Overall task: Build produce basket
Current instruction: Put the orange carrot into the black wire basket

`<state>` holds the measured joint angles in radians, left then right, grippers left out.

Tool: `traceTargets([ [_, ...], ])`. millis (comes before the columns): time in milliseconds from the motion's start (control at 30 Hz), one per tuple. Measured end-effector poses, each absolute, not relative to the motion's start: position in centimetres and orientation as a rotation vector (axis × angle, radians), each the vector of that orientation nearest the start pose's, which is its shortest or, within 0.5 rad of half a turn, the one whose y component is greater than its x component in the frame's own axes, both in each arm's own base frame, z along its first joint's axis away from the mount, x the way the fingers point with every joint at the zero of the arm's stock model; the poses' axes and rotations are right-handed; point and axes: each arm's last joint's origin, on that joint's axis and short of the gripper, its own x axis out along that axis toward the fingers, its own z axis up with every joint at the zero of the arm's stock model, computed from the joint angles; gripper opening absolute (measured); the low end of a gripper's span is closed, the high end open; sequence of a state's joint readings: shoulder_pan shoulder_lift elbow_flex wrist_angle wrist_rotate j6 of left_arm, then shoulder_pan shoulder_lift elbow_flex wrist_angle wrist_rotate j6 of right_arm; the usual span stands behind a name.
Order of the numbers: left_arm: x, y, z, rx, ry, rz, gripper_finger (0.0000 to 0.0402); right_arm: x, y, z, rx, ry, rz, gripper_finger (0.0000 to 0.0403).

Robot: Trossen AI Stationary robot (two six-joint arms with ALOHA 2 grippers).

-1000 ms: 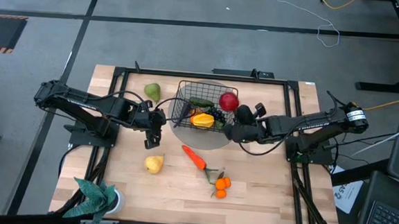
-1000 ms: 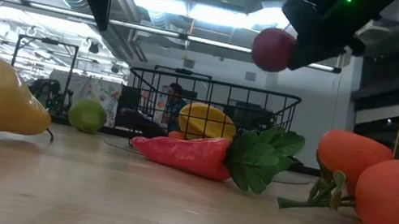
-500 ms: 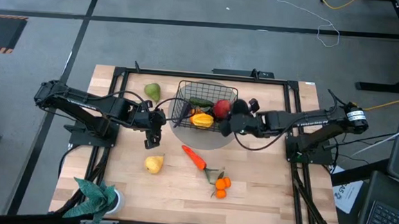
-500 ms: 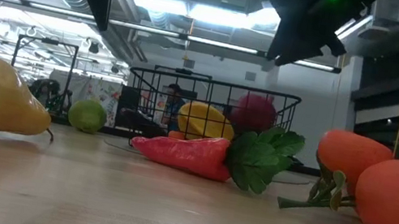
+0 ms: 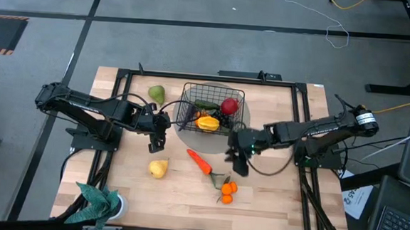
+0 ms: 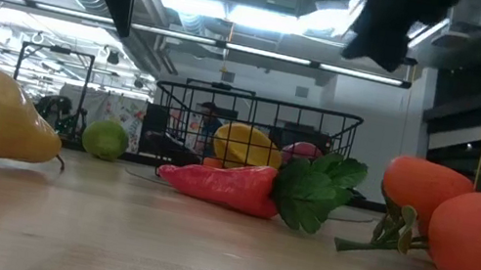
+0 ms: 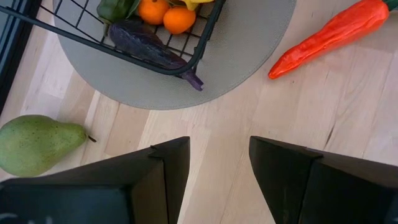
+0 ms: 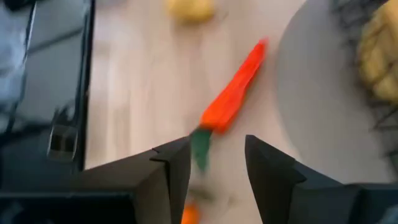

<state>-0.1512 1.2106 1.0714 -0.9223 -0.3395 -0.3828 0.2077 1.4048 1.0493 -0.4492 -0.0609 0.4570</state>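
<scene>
The black wire basket (image 5: 212, 110) stands on a round grey mat (image 5: 214, 140) at the table's far middle. In it lie a red round fruit (image 5: 229, 106), a yellow fruit (image 5: 207, 122), small oranges (image 7: 165, 12) and a dark purple piece (image 7: 146, 46). On the wood lie a green pear (image 5: 156, 94), a yellow pear (image 5: 158, 168), an orange carrot (image 5: 200, 161) and oranges (image 5: 227, 191). My left gripper (image 7: 219, 168) hangs open left of the basket, above bare wood. My right gripper (image 8: 217, 165) is open, above the table just right of the carrot (image 8: 233, 93), touching nothing.
A teal leafy plant (image 5: 100, 201) stands at the near left corner. A black frame (image 5: 207, 77) runs round the table's edges. Bare wood lies between the carrot and the yellow pear, and along the near edge right of the oranges.
My right gripper has let go of the red fruit, which it held above the basket; the fruit dropped in and lies at the basket's right side. The gripper then swung away from the basket toward the near edge, turning about, and now hangs beside the carrot.
</scene>
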Motion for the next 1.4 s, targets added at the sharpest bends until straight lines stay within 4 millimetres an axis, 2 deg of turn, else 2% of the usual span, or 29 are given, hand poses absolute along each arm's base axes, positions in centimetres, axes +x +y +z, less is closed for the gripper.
traceTargets([
  [233, 22.3, -2.4, 29.3, -0.089, 0.978, 0.363, 0.0154, 27.2, 9.9, 23.3, 0.322, 0.838, 0.177, 0.0139],
  [467, 22.3, -2.4, 29.3, -0.089, 0.977, 0.363, 0.0154, 26.9, 11.0, 20.3, 0.315, 0.706, 0.124, 0.0139],
  [667, 22.3, -2.4, 29.3, -0.089, 0.977, 0.362, 0.0154, 29.0, 12.0, 18.2, 0.281, 0.735, 0.115, 0.0139],
  [800, 22.3, -2.4, 29.3, -0.09, 0.976, 0.362, 0.0154, 30.9, 12.6, 17.2, 0.14, 0.764, 0.087, 0.0139],
  [967, 22.3, -2.4, 29.3, -0.09, 0.975, 0.362, 0.0154, 32.9, 13.3, 17.2, 0.073, 0.794, 0.048, 0.0139],
  [1233, 22.3, -2.4, 29.3, -0.09, 0.975, 0.362, 0.0154, 34.1, 13.7, 16.0, 0.099, 1.042, -0.074, 0.0139],
  [1400, 22.3, -2.4, 29.3, -0.09, 0.975, 0.362, 0.0154, 34.5, 13.9, 14.7, 0.075, 1.098, -0.089, 0.0139],
])
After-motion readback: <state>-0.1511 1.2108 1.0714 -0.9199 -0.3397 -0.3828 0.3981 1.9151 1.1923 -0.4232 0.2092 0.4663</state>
